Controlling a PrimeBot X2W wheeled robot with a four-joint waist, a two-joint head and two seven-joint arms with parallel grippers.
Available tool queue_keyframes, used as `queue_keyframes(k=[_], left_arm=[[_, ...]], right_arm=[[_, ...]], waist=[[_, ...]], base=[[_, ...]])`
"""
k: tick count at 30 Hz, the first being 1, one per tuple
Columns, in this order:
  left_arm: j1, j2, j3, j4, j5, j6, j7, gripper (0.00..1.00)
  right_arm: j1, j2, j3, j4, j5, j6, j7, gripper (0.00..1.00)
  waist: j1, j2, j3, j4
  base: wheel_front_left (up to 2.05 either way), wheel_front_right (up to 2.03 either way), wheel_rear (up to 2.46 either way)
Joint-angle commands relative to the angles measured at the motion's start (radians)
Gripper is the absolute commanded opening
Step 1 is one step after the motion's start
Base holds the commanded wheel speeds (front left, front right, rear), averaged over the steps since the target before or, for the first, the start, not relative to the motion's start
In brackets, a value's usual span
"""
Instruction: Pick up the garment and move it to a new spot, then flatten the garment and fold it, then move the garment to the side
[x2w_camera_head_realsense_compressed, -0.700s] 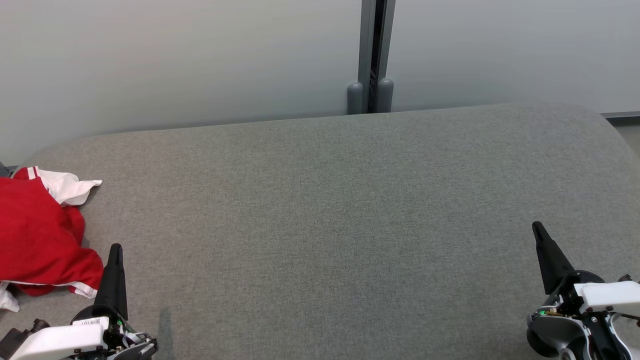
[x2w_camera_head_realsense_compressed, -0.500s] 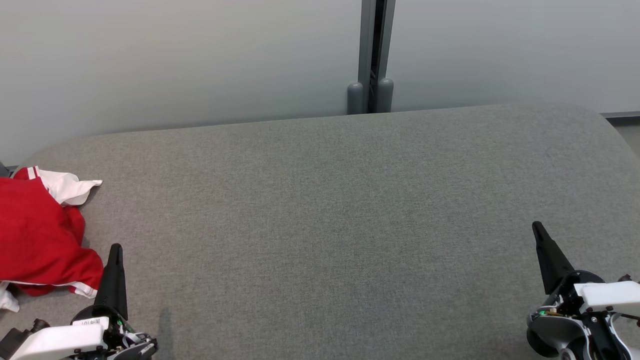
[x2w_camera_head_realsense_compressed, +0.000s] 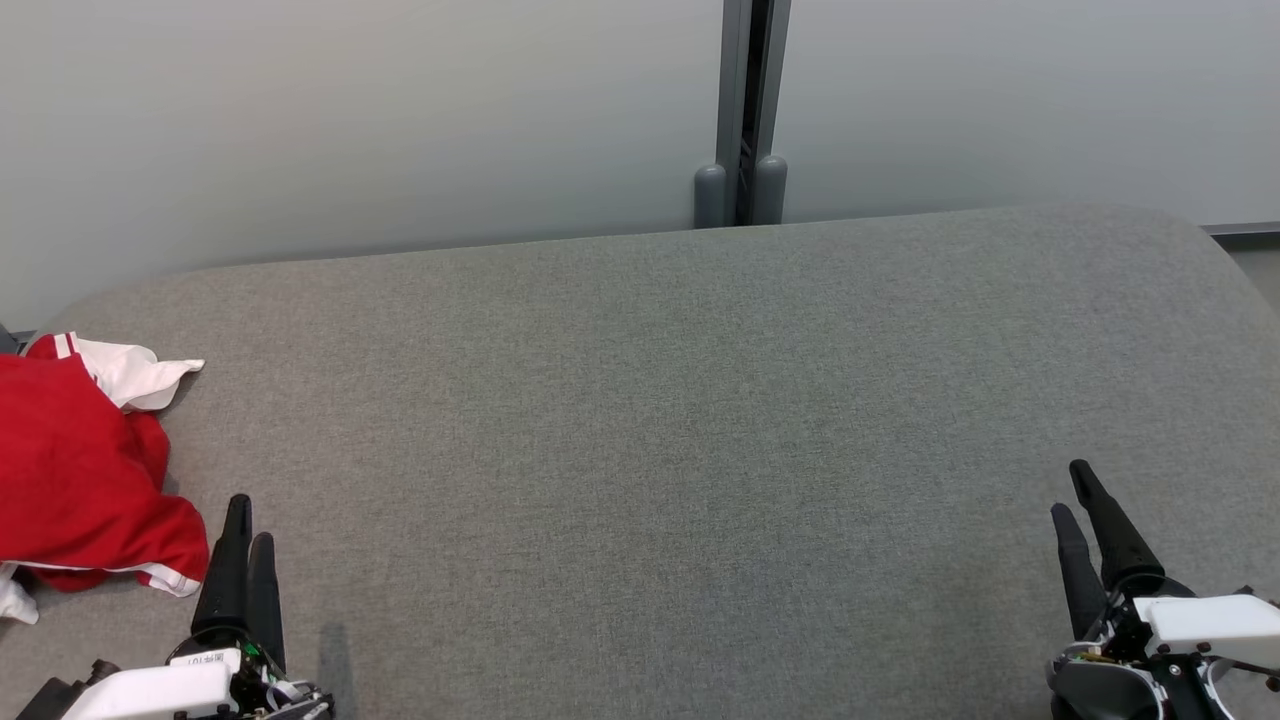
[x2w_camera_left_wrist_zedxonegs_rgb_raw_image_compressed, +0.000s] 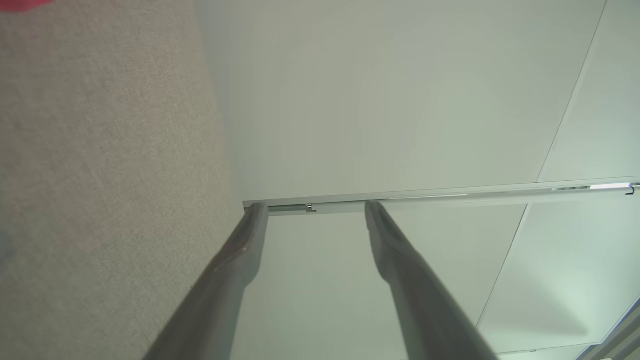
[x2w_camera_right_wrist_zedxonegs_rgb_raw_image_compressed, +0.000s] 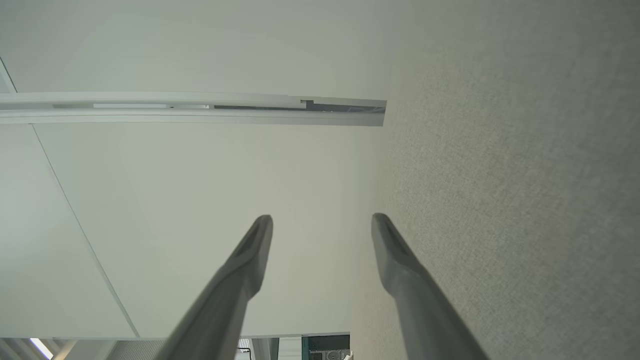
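Nothing is getting done yet: left gripper (x2w_camera_head_realsense_compressed: 250, 520) and right gripper (x2w_camera_head_realsense_compressed: 1068, 488) are hovering spread and empty, the crumpled garment (x2w_camera_head_realsense_compressed: 80, 480) lying unlifted, with every step remaining.

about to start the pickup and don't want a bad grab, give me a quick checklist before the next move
1. Jaws of left gripper open: ok.
2. Jaws of right gripper open: ok.
3. Both empty: ok.
4. Whole red and white garment in head view: not ok, cut by the left edge.
5. Garment flat: not ok, crumpled.
6. Bare grey fabric surface for the new spot: ok.
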Motion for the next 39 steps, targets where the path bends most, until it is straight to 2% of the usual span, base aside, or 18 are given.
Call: queue_keyframes(k=[1,5,10,23,24,39], left_arm=[[-0.042,0.010,-0.004,-0.016,0.009,-0.002,-0.011,1.00],[-0.059,0.011,-0.001,-0.023,0.031,-0.002,-0.028,1.00],[-0.080,0.011,0.013,-0.051,0.105,-0.002,-0.048,1.00],[-0.100,0.018,-0.021,-0.137,0.485,-0.002,-0.095,1.00],[-0.100,0.018,-0.021,-0.137,0.485,-0.002,-0.095,1.00],[-0.102,0.051,-0.075,-0.142,0.852,0.026,-0.142,1.00]], right_arm=[[-0.031,-0.013,0.004,-0.026,-0.019,0.000,-0.019,1.00],[-0.038,-0.026,0.013,-0.034,-0.067,0.000,-0.041,1.00],[-0.048,-0.039,0.013,-0.063,-0.181,0.000,-0.066,1.00],[-0.056,-0.052,0.035,-0.140,-0.528,0.000,-0.125,1.00],[-0.056,-0.052,0.035,-0.140,-0.528,0.000,-0.125,1.00],[-0.036,-0.064,0.062,-0.164,-0.858,0.000,-0.183,1.00]], waist=[[0.0001,0.0000,0.000,0.000],[0.0001,0.0000,0.001,0.000],[0.0001,0.0000,0.002,0.000],[0.0001,0.0000,0.002,-0.002],[0.0001,0.0000,0.002,-0.002],[0.0000,0.0000,-0.001,0.000]], base=[[0.00,0.00,0.00],[0.00,0.00,0.00],[0.00,0.00,0.00],[0.00,0.00,0.00],[0.00,0.00,0.00],[0.00,0.00,0.00]])
